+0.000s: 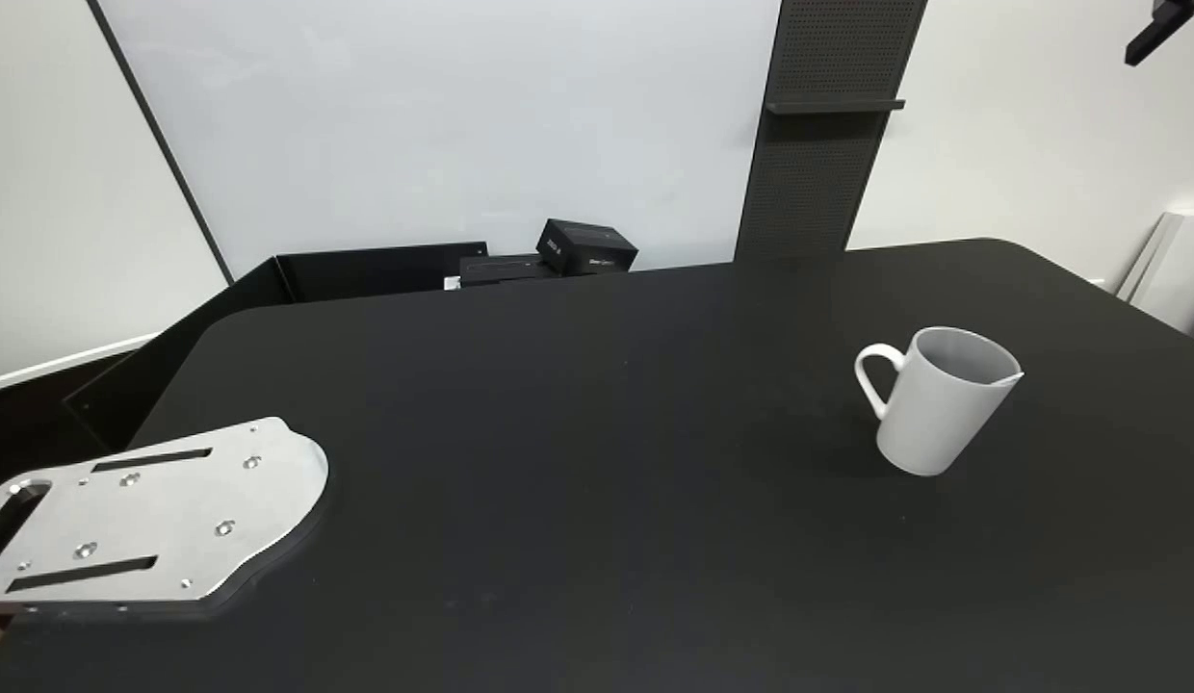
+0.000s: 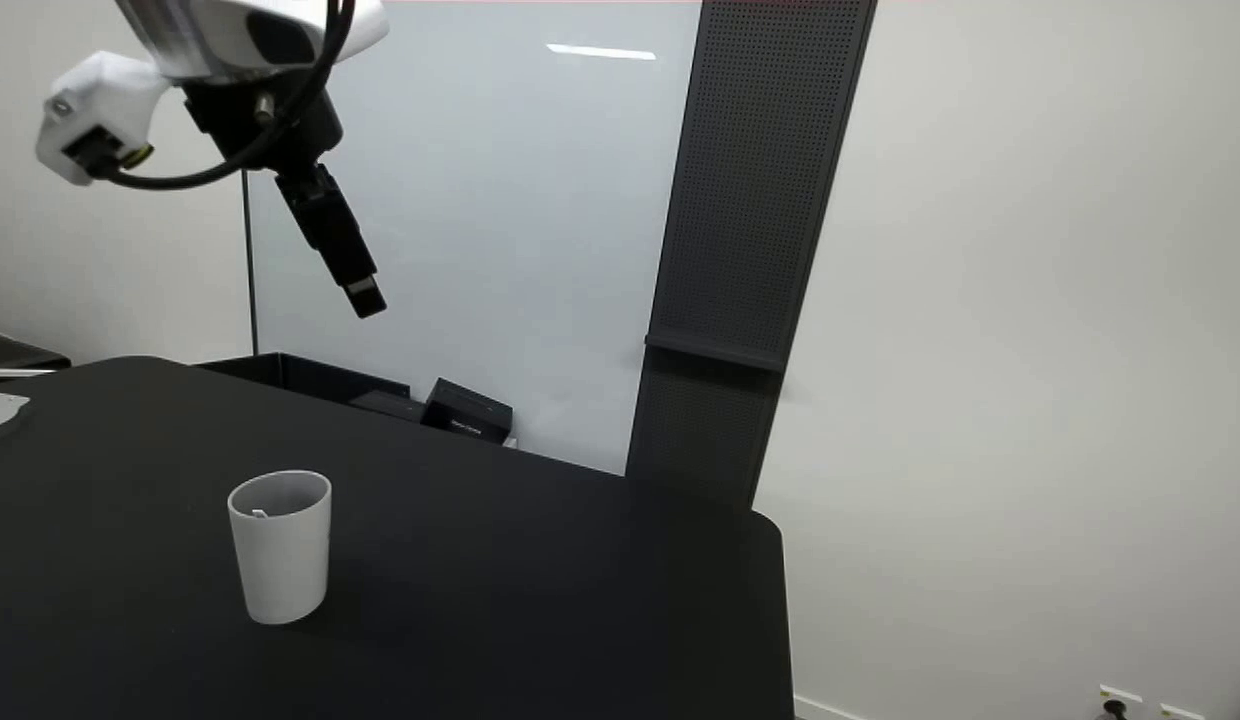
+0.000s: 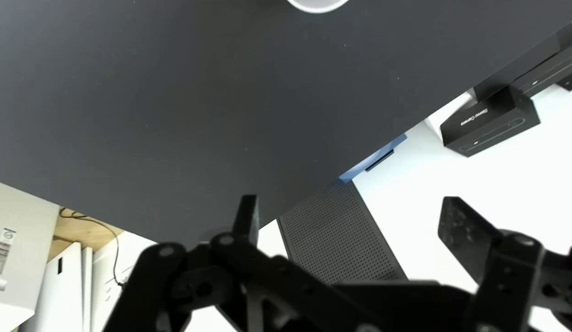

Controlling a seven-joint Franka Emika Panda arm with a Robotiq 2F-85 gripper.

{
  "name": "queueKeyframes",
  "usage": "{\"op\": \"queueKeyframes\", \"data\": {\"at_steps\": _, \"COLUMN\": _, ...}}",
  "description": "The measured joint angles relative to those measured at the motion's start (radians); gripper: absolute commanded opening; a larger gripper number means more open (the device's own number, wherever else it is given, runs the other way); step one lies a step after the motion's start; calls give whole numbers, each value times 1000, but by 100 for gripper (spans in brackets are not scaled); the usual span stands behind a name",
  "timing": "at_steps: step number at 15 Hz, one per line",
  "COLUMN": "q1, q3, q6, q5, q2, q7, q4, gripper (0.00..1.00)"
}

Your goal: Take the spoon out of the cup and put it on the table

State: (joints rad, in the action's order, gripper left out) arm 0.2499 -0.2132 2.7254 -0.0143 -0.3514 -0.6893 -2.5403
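The cup (image 1: 944, 414), a plain white mug, stands on the black table (image 1: 558, 500) and also shows in an exterior view (image 2: 283, 565). In the wrist view only a sliver of its rim (image 3: 318, 8) shows at the top edge. The spoon (image 1: 1007, 379) is inside the cup; only its small white end shows at the rim, also in an exterior view (image 2: 259, 513). The rest is hidden by the cup. My gripper (image 3: 350, 203) is open and empty, fingers wide apart. It hangs high above the table, well away from the cup, and shows in an exterior view (image 2: 365, 298).
A white metal plate with holes (image 1: 260, 500) lies at the table's left in an exterior view. Black boxes (image 1: 587, 248) stand beyond the back edge. A dark perforated panel (image 2: 750, 180) stands against the wall behind the table.
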Motion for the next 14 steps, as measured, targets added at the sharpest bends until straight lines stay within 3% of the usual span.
{"op": "queueKeyframes", "data": {"at_steps": 7, "q1": 111, "q3": -99, "q6": 51, "q5": 236, "q2": 153, "q7": -336, "q4": 69, "gripper": 100}}
{"op": "queueKeyframes", "data": {"at_steps": 14, "q1": 121, "q3": -199, "q6": 62, "q5": 355, "q2": 256, "q7": -568, "q4": 89, "gripper": 100}}
